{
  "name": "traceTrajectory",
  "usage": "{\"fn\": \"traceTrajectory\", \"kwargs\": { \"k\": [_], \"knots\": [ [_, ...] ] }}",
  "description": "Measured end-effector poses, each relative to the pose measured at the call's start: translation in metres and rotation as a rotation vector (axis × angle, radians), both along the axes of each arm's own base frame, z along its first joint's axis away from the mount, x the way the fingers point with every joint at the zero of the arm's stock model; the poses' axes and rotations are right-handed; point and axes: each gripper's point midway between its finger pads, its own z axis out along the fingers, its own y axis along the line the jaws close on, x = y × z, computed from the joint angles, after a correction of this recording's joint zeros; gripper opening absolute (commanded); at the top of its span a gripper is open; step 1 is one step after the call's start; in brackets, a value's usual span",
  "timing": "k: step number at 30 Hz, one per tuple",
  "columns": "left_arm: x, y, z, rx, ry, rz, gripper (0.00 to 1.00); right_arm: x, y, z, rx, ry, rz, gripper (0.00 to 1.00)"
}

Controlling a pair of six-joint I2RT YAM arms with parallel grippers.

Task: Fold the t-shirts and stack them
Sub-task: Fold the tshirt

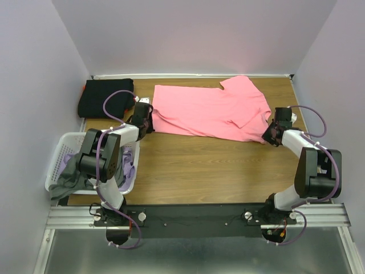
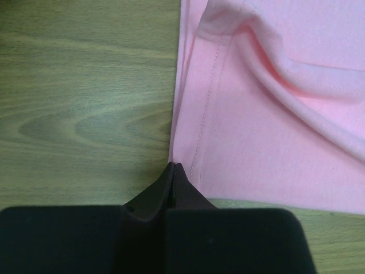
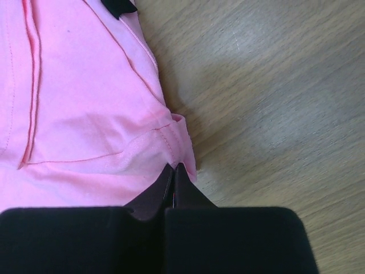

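Wooden table [image 1: 205,171], top external view: brown woodgrain surface, both arms mounted on a rail along its near edge.

Bright pink short-sleeved cloth t-shirt [image 1: 211,111]: lies flat across the far half of the table, long axis left to right, one sleeve pointing to the far wall at its right end. Its near edge runs between the two grippers.

White lattice plastic laundry basket [image 1: 55,162]: sits at the table's near-left edge, beside the left arm. It holds a crumpled lavender t-shirt [image 1: 71,158] and a grey t-shirt [image 1: 67,185] that hangs over the near rim.

Black t-shirt [image 1: 105,97]: folded into a compact block in the far-left corner, just beside the pink shirt's left end but apart from it.

Left gripper [image 2: 173,166]: positioned at the near-left corner of the pink shirt. In the left wrist view its fingers [image 2: 153,195] are pressed together with no gap, their tips meeting exactly on the stitched hem corner, so that the cloth appears pinched between them.

Right gripper [image 3: 174,166]: positioned at the near-right end of the pink shirt. In the right wrist view the tips are likewise closed tight, and pink cloth bunches up on either side of them, a small fold of hem gripped at the shirt's edge.
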Motion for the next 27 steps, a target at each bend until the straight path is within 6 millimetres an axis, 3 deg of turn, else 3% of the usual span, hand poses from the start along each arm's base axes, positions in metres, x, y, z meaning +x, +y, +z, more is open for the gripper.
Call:
{"fn": "traceTrajectory", "kwargs": {
  "k": [6, 16, 27],
  "knots": [
    [0.0, 0.0, 0.0, 0.004, 0.0, -0.005, 0.0, 0.002, -0.005, 0.01, -0.046, -0.017, 0.027, 0.02],
    [0.0, 0.0, 0.0, 0.005, 0.0, -0.008, 0.0, 0.017, -0.031, 0.044, -0.193, -0.052, 0.01, 0.02],
    [-0.002, -0.01, 0.001, 0.003, -0.001, -0.036, 0.0, 0.007, -0.043, 0.036, -0.254, 0.013, -0.006, 0.09]
  ]
}}
